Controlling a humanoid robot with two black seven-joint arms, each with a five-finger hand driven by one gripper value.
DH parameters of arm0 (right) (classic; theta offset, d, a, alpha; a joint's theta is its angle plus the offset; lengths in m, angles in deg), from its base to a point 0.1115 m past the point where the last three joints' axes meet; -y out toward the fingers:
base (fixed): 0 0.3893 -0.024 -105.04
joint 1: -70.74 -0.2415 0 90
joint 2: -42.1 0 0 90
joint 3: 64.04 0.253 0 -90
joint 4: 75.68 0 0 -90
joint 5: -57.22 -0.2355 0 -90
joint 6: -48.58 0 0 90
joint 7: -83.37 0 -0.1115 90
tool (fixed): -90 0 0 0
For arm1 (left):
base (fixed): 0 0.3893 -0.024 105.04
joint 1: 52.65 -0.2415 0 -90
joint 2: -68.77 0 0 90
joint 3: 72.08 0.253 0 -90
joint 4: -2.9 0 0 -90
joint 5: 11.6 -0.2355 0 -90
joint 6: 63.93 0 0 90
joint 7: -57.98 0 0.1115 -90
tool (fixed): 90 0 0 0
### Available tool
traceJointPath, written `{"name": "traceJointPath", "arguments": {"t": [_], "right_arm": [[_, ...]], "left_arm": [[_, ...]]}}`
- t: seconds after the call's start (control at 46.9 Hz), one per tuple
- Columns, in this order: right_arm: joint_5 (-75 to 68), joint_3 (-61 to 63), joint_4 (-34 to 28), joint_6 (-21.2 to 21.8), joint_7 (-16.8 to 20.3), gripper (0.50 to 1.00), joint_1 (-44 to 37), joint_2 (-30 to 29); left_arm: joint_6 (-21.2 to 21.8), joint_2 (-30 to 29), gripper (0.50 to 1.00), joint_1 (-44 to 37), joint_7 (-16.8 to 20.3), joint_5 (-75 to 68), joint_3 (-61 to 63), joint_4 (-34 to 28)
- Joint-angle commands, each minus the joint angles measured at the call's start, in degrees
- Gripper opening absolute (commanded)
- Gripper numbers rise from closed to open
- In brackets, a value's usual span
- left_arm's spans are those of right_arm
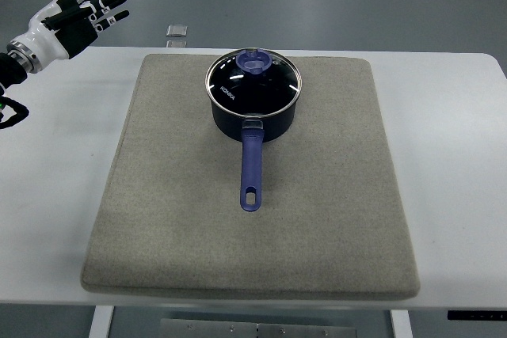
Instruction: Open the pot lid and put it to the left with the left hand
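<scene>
Right, status from my end: the left hand (85, 7), white and black with jointed fingers, sits in the upper left of the frame, fingers spread and pointing right, holding nothing. It hangs over the table's far edge, off the mat and well apart from the pot

The round glass lid with a blue knob (253, 79) is seated on the dark blue saucepan (255, 108), upper centre of frame on the grey felt mat (158, 219). Lid not yet lifted, so I judge the task as not started

Key relation: the lid lies to the right of the left hand and a bit lower in frame. The knob (253, 62) sits toward the upper edge of the lid, so it's the part nearest the hand's line. Pot's long blue handle (251, 170) runs straight down the frame from the pot, so the long axis is vertical in frame and clear of the approach from the left

Right arm not in view, so left is the only hand on hand

Around it: white table (55, 195) under the mat, and a small grey square object (177, 31) beyond the table's far edge, between hand and pot but higher in frame. Can't tell what it is. Nothing stands on the mat between hand and lid. Bare mat to the left of the pot looks like the drop spot
</scene>
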Motion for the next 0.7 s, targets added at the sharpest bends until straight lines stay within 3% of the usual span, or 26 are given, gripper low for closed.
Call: {"name": "traceJointPath", "arguments": {"t": [0.0, 0.555, 0.683], "right_arm": [[0.0, 0.02, 0.0, -0.01, 0.08, 0.917, -0.03, 0.0], [0.0, 0.02, 0.0, -0.01, -0.01, 0.917, -0.03, 0.0], [0.0, -0.07, 0.0, -0.01, -0.01, 0.917, 0.06, 0.0]], "left_arm": [[0.0, 0.01, 0.992, -0.14, 0.02, -0.01, 0.01, -0.09], [-0.36, -0.78, 0.99, 0.65, 0.02, -1.59, 1.06, -0.62], [-0.36, -1.14, 0.99, 1.87, 0.11, -8.17, 3.08, -0.45]]}}
